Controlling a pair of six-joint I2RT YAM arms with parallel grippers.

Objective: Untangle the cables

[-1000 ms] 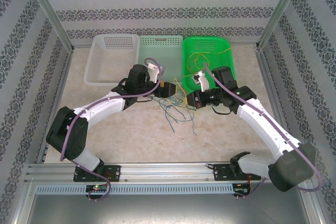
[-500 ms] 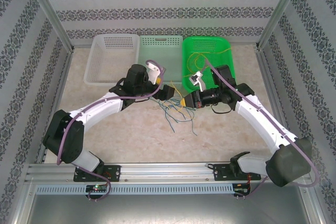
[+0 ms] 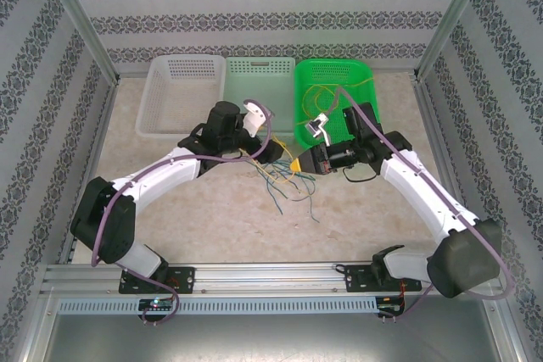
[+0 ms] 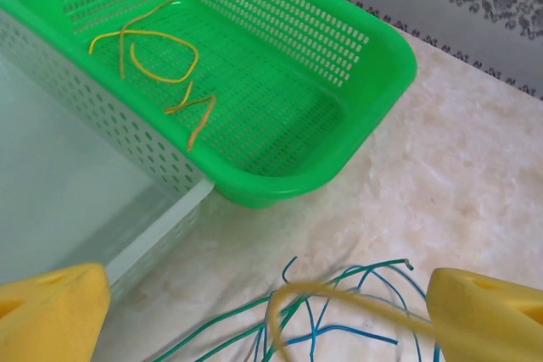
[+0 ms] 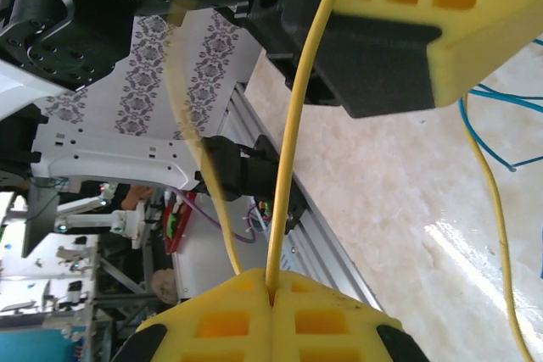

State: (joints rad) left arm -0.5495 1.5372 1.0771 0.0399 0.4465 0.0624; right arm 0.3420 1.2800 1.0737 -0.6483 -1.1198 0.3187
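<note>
The cables lie in a loose tangle of blue, dark green and yellow on the surface, mid-workspace, just in front of the green basket. From my left wrist camera I see blue and green strands curling on the marble pattern below the basket's near corner. One yellow cable is lifted out of the pile. My right hand is clenched on it, the two yellow pads pressed together with the cable pinched in the seam and rising straight up from there. From overhead that right hand sits at the top edge of the tangle.

My left hand is released, its fingers spread far apart at the two sides of the picture. It grips nothing. A blurred yellow strand arcs across the gap toward the right-side finger, and I cannot tell whether it touches. From overhead the left hand is just beside the right one, nearly tip to tip.

More yellow strands lie curled on the floor of the green basket. Left of it stand a pale green basket and then a white basket, edge to edge along the far side.
</note>
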